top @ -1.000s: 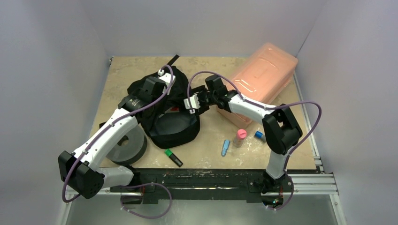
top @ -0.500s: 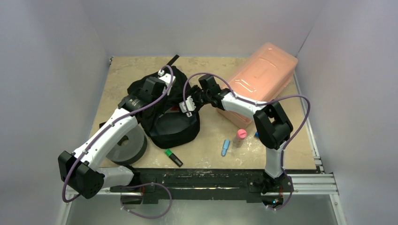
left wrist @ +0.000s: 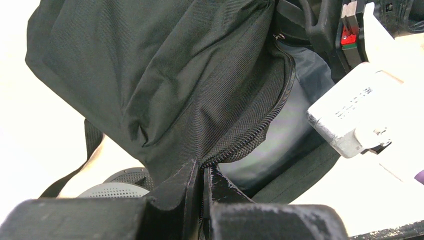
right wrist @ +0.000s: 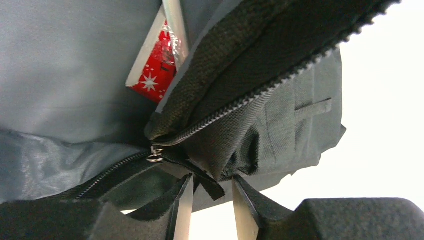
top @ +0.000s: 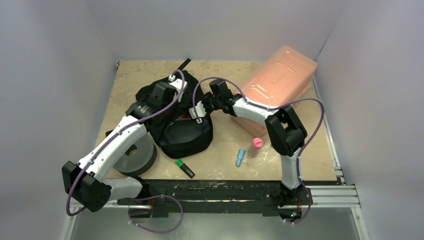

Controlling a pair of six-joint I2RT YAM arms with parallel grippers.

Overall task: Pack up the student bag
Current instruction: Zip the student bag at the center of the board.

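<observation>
- a grey ring (top: 142, 155) lies at the near left of the tabletop (top: 225, 75), partly under the left arm, just beside the bag's near left edge
- the left hand (left wrist: 202, 175) reaches over the bag's far side; in the left wrist view its fingers are pressed together, pinching the black fabric right where the zipper line ends
- the student bag (top: 182, 132) lies flat on the tabletop, left of centre, between the two arms; a strap points toward the far edge
- its main zipper is undone, and the opening shows pale grey lining in both wrist views
- a red packet (right wrist: 157, 65) with a white star and a white edge sits inside the bag against the lining
- a marker (top: 184, 168) with a green cap and black body lies on the tabletop just in front of the bag, near the front edge
- the right hand (right wrist: 211, 202) is at the bag's right side by the opening; its fingers stand a little apart with the zipper's black pull tab between them, and i cannot tell whether it is clamped
- a small blue item (top: 240, 157) lies to the right of the bag, apart from it
- a small bottle with a pink cap (top: 256, 146) stands just beside the blue item
- a translucent pink box (top: 280, 82) sits at the far right, with the right arm crossing in front of its near corner
</observation>
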